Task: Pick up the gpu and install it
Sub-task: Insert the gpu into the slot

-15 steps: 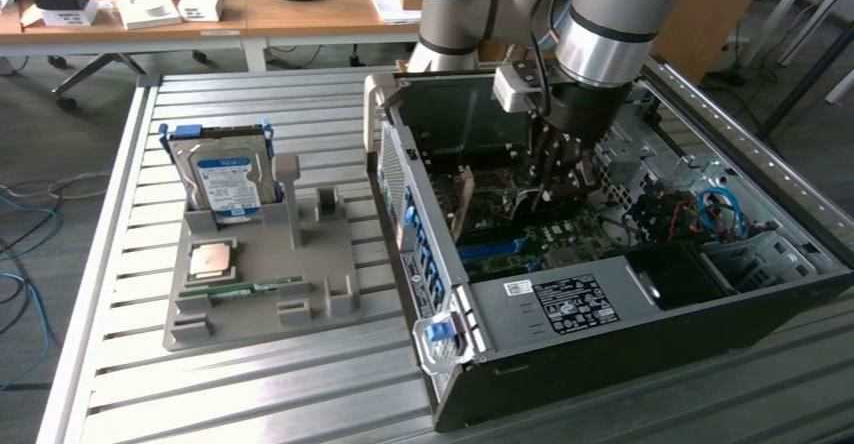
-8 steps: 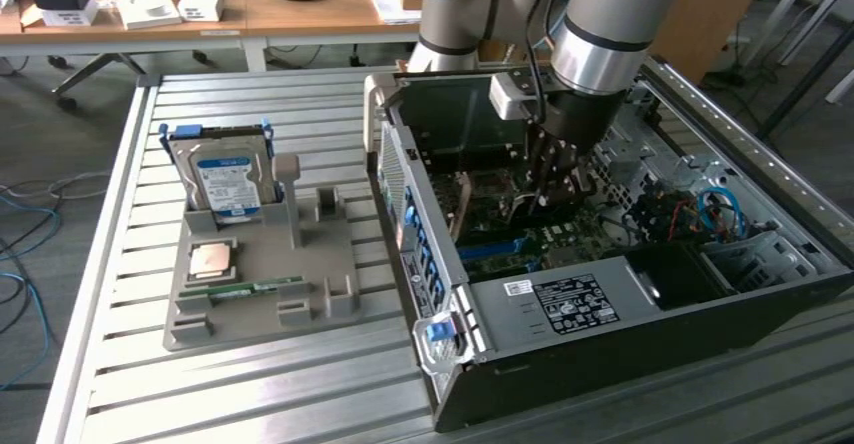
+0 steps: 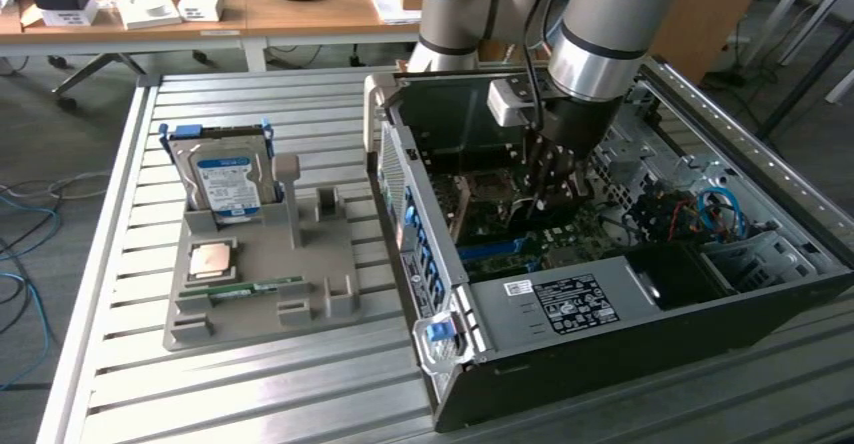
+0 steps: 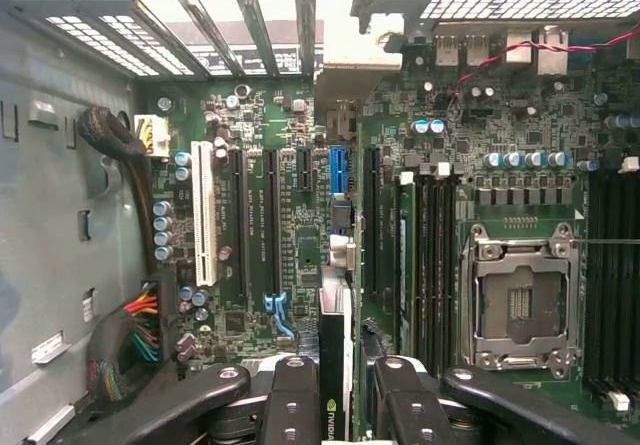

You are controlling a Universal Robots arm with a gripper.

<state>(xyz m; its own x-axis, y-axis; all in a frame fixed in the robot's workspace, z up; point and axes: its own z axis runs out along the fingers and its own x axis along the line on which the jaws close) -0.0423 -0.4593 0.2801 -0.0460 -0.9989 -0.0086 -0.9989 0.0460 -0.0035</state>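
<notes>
Wrist view: gpu sits edge-on between the fingers of the gripper. It's a dark card with a green logo on the edge facing the camera. Fingers are closed on it, one on each face. Card hangs over the motherboard, lined up with the row of expansion slots. It's near the long blue slot, with a long black slot on either side. You can't tell from this angle whether its far edge touches a slot. White slot is off to one side, well apart from the card. Processor socket with its metal frame is on the other side, past the memory slots.

Exterior view: arm reaches down into the open computer case, with the gripper deep inside over the board. Case sits on the slatted metal table. On the exterior view's left, apart from the case, you've got a grey parts holder. Hard drive with a blue label stands upright at the holder's far end. A square processor lies flat in a pocket, and a green memory stick lies just beside it.
</notes>
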